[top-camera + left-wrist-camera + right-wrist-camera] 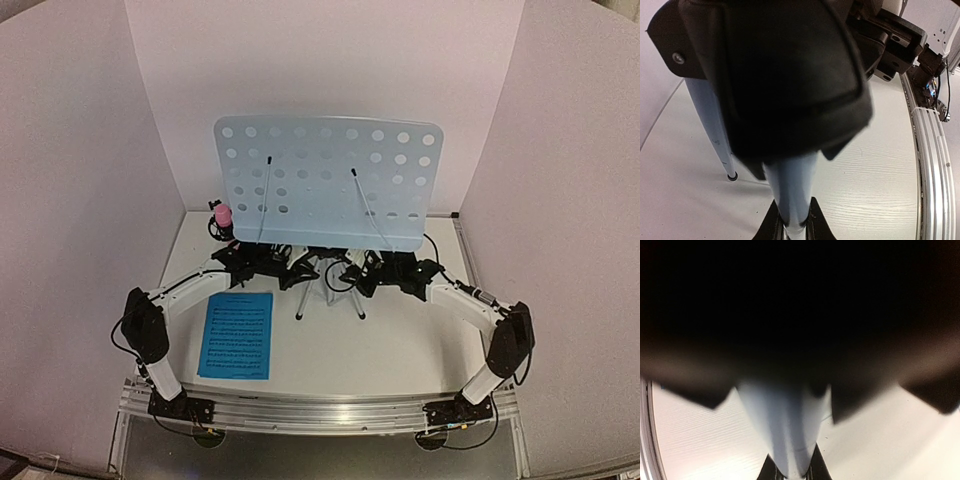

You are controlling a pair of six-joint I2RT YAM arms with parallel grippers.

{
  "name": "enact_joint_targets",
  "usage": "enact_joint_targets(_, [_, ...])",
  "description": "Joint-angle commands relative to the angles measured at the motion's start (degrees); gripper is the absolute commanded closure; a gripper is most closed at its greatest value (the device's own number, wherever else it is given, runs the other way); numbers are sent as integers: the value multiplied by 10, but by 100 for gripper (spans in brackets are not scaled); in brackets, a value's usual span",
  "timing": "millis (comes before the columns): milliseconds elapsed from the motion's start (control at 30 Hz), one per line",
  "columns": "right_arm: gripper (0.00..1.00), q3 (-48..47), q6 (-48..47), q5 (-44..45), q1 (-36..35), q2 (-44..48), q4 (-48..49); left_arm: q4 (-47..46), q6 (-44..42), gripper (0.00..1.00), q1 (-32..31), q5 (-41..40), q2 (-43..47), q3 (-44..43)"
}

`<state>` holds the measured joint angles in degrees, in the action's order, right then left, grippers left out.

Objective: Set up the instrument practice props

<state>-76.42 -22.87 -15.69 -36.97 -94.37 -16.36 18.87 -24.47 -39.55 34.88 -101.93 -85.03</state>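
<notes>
Where walls (320, 60) enclose the white table (400, 350), a sheet (237, 335) lies.

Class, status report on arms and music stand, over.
Left gripper, right gripper: jaws shut on tripod legs. Music stand upright; one blue sheet flat on table. Nothing blocking.

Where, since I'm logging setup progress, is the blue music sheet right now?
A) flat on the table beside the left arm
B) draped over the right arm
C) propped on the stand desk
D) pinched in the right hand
A: the blue sheet lies flat on the table beside the left arm; the stand desk is bare, and the right hand grips a stand leg.
</notes>
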Motion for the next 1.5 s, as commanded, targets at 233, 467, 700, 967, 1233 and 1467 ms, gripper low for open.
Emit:
enact_joint_targets(233, [100,19,41,59,68,-7,-36,-185,22,88,51,-31,18,110])
enact_joint_targets(467, [100,7,37,54,68,-16,-37,-248,38,74,41,-23,-1,146])
enact_joint_targets(700, [100,8,37,52,65,-17,-33,-307,58,60,29,-38,-31,156])
enact_joint_targets(967, [100,26,56,66,49,-13,0,-385,87,43,-1,-16,-54,154])
enact_joint_targets(1233, [100,34,74,68,38,-16,21,-423,107,40,-17,-20,-76,169])
enact_joint_targets(1467, [100,48,77,71,35,-8,22,-452,142,81,-18,-63,-110,135])
